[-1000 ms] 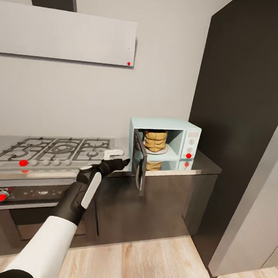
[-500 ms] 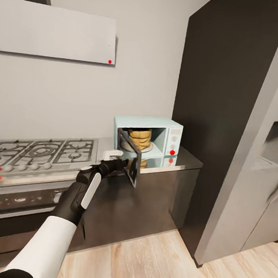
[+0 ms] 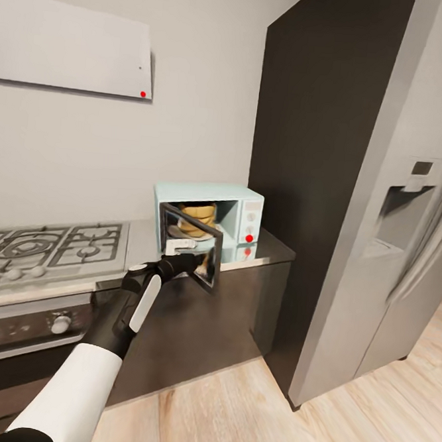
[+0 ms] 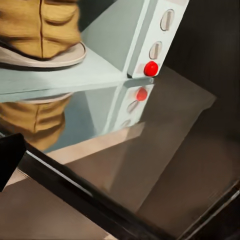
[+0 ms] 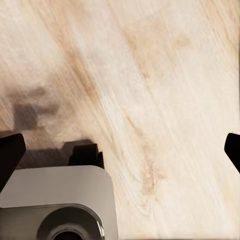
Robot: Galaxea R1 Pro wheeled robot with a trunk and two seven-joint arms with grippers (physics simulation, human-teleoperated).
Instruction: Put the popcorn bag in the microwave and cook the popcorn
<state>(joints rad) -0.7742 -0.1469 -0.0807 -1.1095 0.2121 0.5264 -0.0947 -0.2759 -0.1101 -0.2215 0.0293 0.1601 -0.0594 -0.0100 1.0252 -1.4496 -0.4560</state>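
The popcorn bag [image 3: 196, 218] stands on the plate [image 4: 47, 57] inside the microwave [image 3: 208, 213], just beyond the left gripper [image 3: 192, 265]; its top is cut off. The half-open door [image 3: 191, 245] touches that gripper, whose jaw spacing cannot be determined. The right gripper [image 5: 120, 150] hangs spread apart above the wooden floor [image 5: 160, 75].

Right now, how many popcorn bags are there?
1. The popcorn bag stands upright inside the microwave, behind its part-open door. The tan shape below it is only a reflection in the countertop. More could be hidden elsewhere.
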